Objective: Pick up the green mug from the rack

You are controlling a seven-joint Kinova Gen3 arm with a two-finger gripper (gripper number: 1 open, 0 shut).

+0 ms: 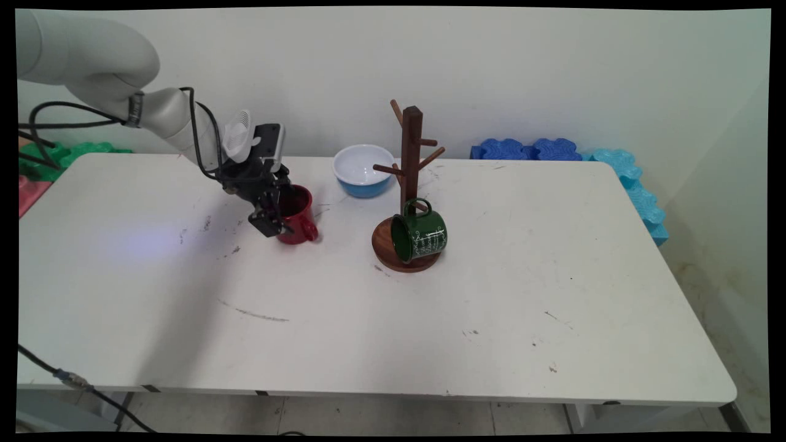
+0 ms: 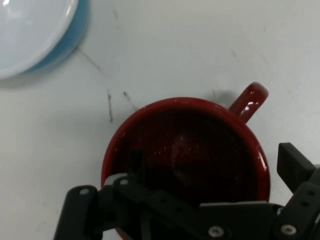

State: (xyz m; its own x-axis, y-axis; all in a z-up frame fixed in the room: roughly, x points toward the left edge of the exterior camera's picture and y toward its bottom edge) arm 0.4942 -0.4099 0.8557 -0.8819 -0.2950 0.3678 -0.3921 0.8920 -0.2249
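A red mug (image 1: 299, 216) stands on the white table (image 1: 430, 319), left of centre, with its handle towards the near right. My gripper (image 1: 279, 220) reaches down onto it from the left. In the hand view the red mug (image 2: 200, 150) fills the middle and its handle (image 2: 248, 100) points up and to the right. The gripper (image 2: 215, 167) is open. One finger (image 2: 136, 162) is down inside the mug near its left wall. The other finger (image 2: 295, 165) is outside the right wall, so the rim lies between them.
A wooden mug tree (image 1: 410, 184) stands right of the red mug. A green mug (image 1: 420, 236) hangs by its handle from a low peg of the tree. A blue bowl (image 1: 362, 169), white inside, sits behind; it also shows as the bowl (image 2: 35, 35) at the hand view's top left. Blue foam pieces (image 1: 614, 166) line the far right edge.
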